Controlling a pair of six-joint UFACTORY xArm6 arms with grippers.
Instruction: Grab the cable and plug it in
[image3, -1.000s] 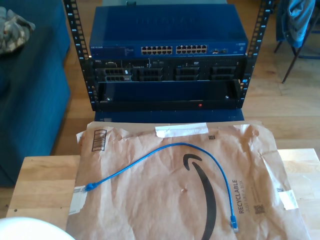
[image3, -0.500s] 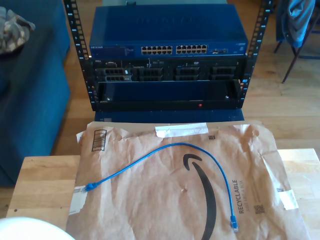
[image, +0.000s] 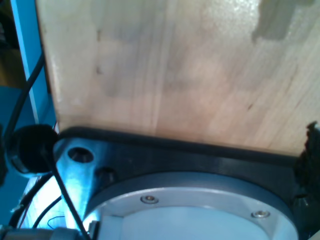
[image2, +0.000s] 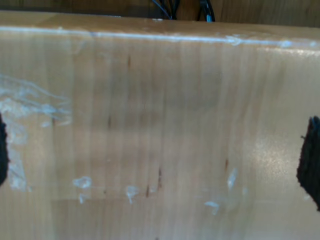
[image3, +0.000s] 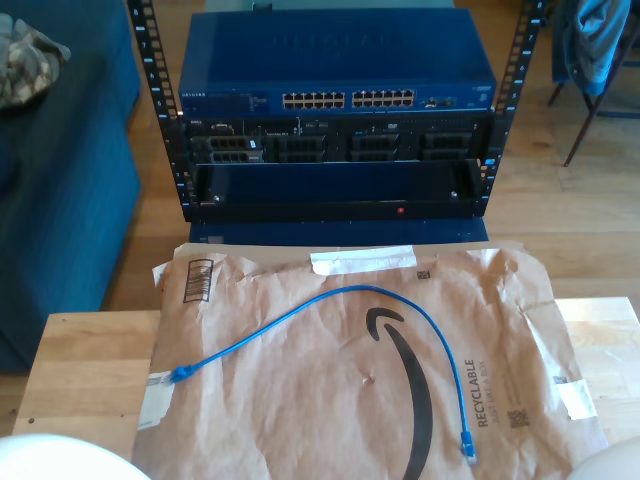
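The cable (image3: 350, 292) is thin and bright blue. It lies in an arc on a brown paper mailer (image3: 300, 400). One plug (image3: 180, 374) rests toward the exterior view's left, the other plug (image3: 468, 446) near the front toward the right. My first gripper (image: 157, 160) hovers over bare wood and an arm's round base, with one dark fingertip (image: 311, 160) showing at the picture's edge. My second gripper (image2: 156, 155) is open over bare wood, its dark fingertips (image2: 311, 160) far apart with nothing between them. No gripper touches the cable.
Behind the table (image3: 90, 370) a rack holds a blue network switch (image3: 340, 70) with a row of ports (image3: 347, 99), and darker units sit below. White rounded arm parts sit at the exterior view's bottom left (image3: 60, 462) and bottom right (image3: 612, 462) corners. A blue sofa (image3: 60, 200) stands at the exterior view's left.
A white rounded arm part has come into the exterior view's bottom right corner. The cable and mailer have not moved.
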